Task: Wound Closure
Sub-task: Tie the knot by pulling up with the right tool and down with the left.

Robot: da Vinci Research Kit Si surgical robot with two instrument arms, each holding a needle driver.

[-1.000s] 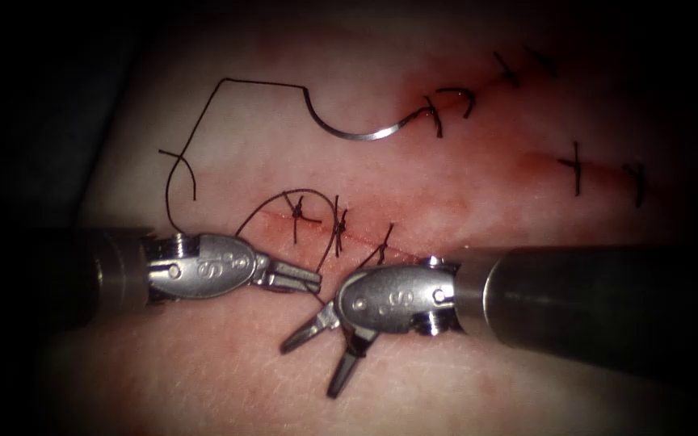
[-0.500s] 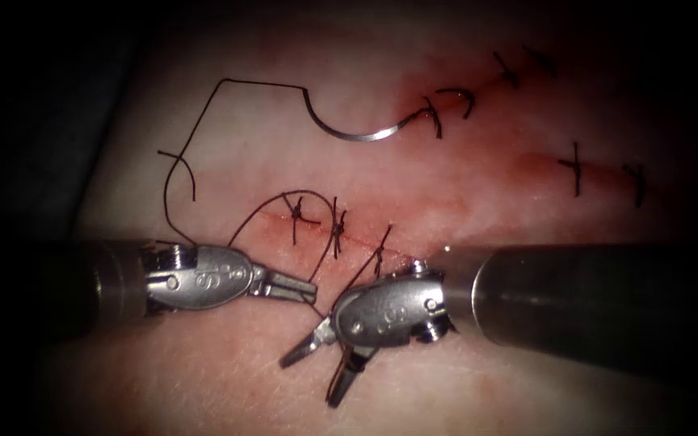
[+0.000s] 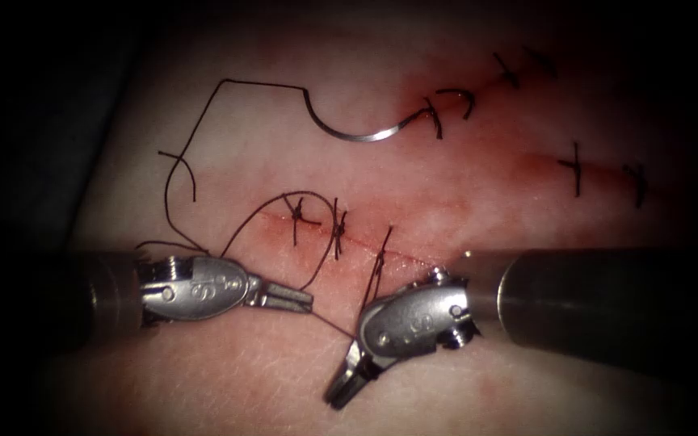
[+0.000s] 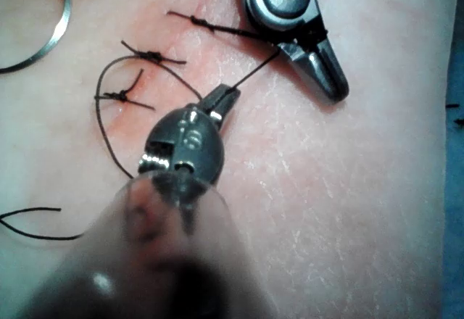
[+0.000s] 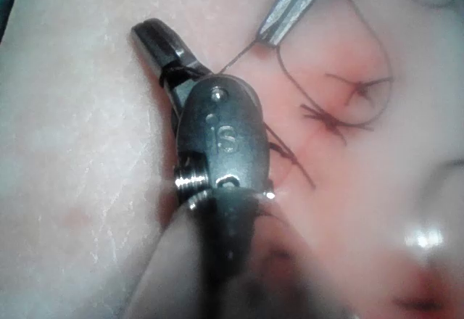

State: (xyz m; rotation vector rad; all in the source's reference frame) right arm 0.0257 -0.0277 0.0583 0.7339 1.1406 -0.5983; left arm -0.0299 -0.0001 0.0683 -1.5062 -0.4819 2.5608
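the needle [image 3: 357,132] lies free on the tissue [image 3: 228,379] at about twelve o'clock from the cut [image 3: 349,240], in neither hand, its thread [image 3: 203,121] trailing round to the stitches. the left hand [image 3: 288,297] is clamped on the thread at seven o'clock of the cut, while the right hand [image 3: 347,383], spread a second ago, has drawn its jaws together on the strand wound about it and slid toward five o'clock, so the line between them now runs taut, which suggests a knot being formed. each hand's body bears a stamped "s".

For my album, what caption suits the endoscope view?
Left tool and right tool grip dark thread; curved steel needle lies free on the pale pork tissue.
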